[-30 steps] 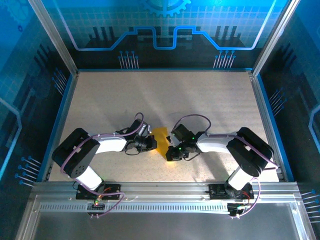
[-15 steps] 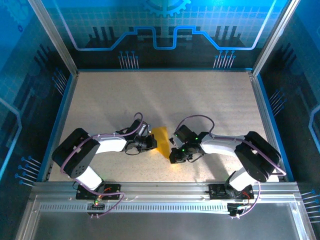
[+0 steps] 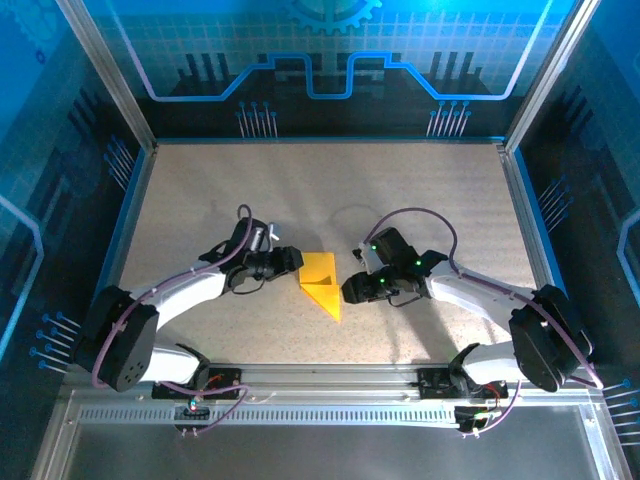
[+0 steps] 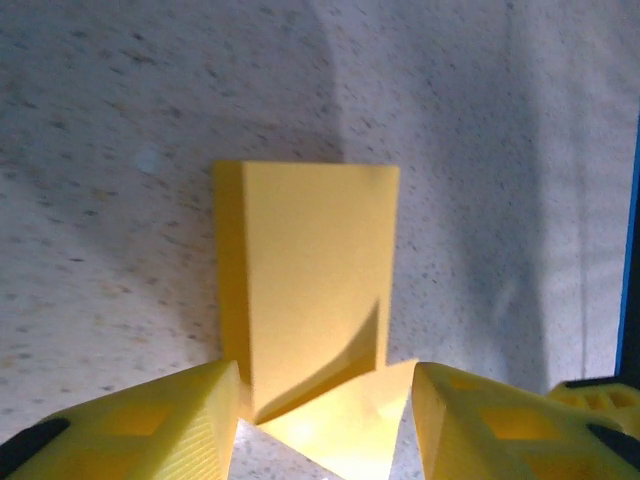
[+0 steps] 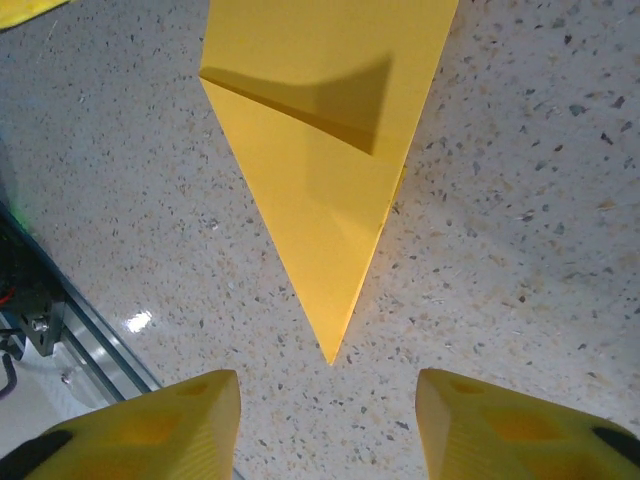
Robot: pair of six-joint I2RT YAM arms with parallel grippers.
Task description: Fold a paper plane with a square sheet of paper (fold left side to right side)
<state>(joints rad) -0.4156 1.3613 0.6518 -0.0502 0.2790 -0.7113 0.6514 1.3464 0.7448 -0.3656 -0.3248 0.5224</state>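
top external view: the folded paper (image 3: 320, 283) lies flat on the counter (image 3: 400, 190), a little nearer to the arm bases than the middle, between the two arms. it is a yellow pointed wedge. its long axis runs from the far side to the near side, with the wide end far and the sharp tip near, leaning slightly to the right. the left hand (image 3: 293, 260) is just beside the wide end, on its left. the right hand (image 3: 350, 290) is just beside the right long edge, around the middle of the wedge. both hands are about equally close, and neither one is holding the paper.

left wrist view: the left hand (image 4: 325, 385) has its fingers (image 4: 150, 425) apart, with nothing clamped. the folded paper (image 4: 300, 260) lies directly ahead, and one pale corner of it reaches into the gap between the fingers. one layer seems a little lifted, because it throws a shadow.

right wrist view: the right hand (image 5: 328, 395) also has its fingers (image 5: 500, 425) apart and empty. the folded paper (image 5: 320, 150) points its tip straight toward the gap but stays apart from the fingers. i judge the next fold must bring the left side over the long axis to the right, so the left hand is better placed to lift.
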